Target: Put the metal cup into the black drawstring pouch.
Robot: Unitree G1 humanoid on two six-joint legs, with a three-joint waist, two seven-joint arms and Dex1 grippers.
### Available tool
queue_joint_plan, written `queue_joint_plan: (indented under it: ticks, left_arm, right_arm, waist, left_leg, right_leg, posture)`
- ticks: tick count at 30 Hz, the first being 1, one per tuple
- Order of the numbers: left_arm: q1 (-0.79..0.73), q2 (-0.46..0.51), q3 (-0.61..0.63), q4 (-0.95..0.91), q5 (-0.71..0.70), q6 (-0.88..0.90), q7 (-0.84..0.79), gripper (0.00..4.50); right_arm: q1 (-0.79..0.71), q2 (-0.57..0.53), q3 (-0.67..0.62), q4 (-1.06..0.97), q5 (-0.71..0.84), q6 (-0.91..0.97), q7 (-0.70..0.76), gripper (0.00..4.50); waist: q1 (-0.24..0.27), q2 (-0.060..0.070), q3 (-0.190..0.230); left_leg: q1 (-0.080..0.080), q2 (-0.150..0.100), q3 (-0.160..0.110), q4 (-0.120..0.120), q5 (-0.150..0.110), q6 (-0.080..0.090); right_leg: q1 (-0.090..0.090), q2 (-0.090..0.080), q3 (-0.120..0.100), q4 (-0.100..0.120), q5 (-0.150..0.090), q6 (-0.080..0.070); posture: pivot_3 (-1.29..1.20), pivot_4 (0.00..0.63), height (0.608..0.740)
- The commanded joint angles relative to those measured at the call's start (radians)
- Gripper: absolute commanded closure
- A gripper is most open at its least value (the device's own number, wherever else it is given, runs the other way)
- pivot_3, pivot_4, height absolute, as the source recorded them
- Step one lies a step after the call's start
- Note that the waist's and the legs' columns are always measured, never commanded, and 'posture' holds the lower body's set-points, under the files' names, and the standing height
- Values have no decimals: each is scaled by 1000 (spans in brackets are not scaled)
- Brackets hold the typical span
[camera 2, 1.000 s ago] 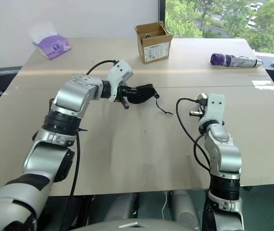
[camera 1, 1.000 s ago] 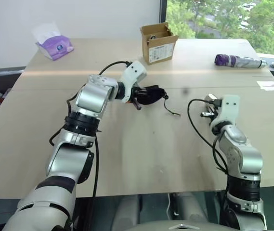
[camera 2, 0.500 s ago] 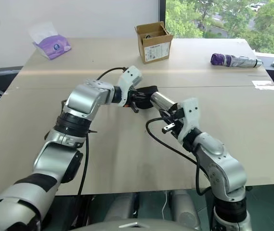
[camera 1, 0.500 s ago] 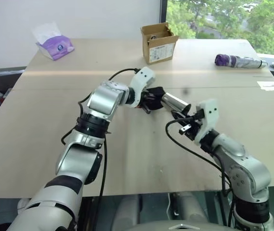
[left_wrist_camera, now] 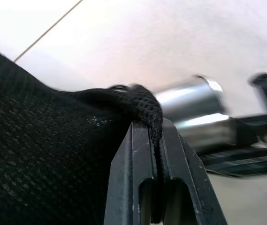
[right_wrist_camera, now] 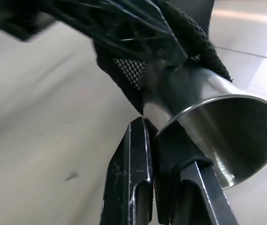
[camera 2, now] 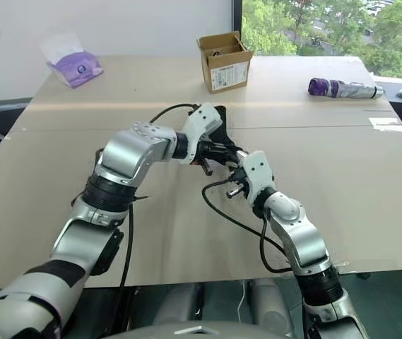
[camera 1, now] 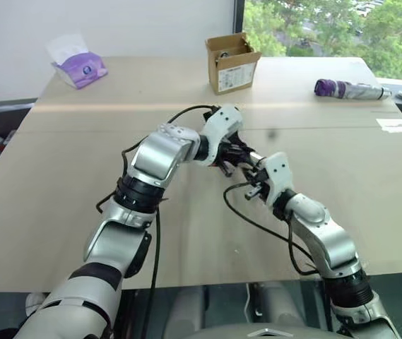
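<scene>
The black drawstring pouch (left_wrist_camera: 53,140) hangs above the middle of the table, a fold of its mesh pinched in my shut left gripper (left_wrist_camera: 156,129). The metal cup (right_wrist_camera: 227,126) lies almost level with its open mouth towards the right wrist camera. Its far end is tucked under the pouch's fabric (right_wrist_camera: 189,28). My right gripper (right_wrist_camera: 154,129) is shut on the cup's rim. In the head views the left gripper (camera 1: 230,154) and the right gripper (camera 1: 254,169) meet tip to tip, with a sliver of the cup (camera 2: 233,151) showing between them.
A cardboard box (camera 1: 232,63) stands at the back centre. A purple tissue pack (camera 1: 79,67) is at the back left and a purple folded umbrella (camera 1: 349,88) at the back right. A paper slip (camera 1: 393,125) lies near the right edge. Black cables loop off both wrists.
My right arm has swung left from the table's right side, bringing the cup up to the pouch. The left gripper has carried the pouch slightly right to meet it.
</scene>
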Motion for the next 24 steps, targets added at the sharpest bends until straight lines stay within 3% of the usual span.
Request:
queue_joint_plan:
  ticks: [1,5,10,15,24]
  left_arm:
    - [5,8,6,-62,-51,45,-10,4500]
    - [-3,17,41,-65,-90,95,-6,4500]
    - [0,87,146,-68,-142,188,15,4500]
    - [2,112,177,-75,-178,203,44,4500]
    - [-39,38,326,-20,-266,243,131,4500]
  right_arm:
    - [-35,68,-22,39,37,-124,26,4452]
    - [-60,98,-21,107,35,-221,72,4452]
    - [-68,226,-150,142,240,-241,113,4452]
    - [-70,280,-199,156,355,-211,148,4452]
    - [-93,224,-194,164,424,-119,206,4452]
  waist:
    - [-1,0,0]
    - [-1,0,0]
    - [-3,0,0]
    - [5,1,0]
    - [-1,1,0]
  left_leg:
    - [0,0,0,0,0,0]
    - [0,0,0,0,0,0]
    - [0,0,-1,-1,0,0]
    - [0,0,-1,-1,0,0]
    - [1,0,-1,-1,0,0]
  right_leg:
    - [0,0,0,0,0,0]
    - [0,0,0,0,0,0]
    - [0,0,0,0,0,0]
    - [0,0,-1,0,0,0]
    - [0,0,0,0,0,0]
  posture:
    - [0,150,740]
    - [0,150,740]
    - [0,150,740]
    - [0,150,740]
    - [0,150,740]
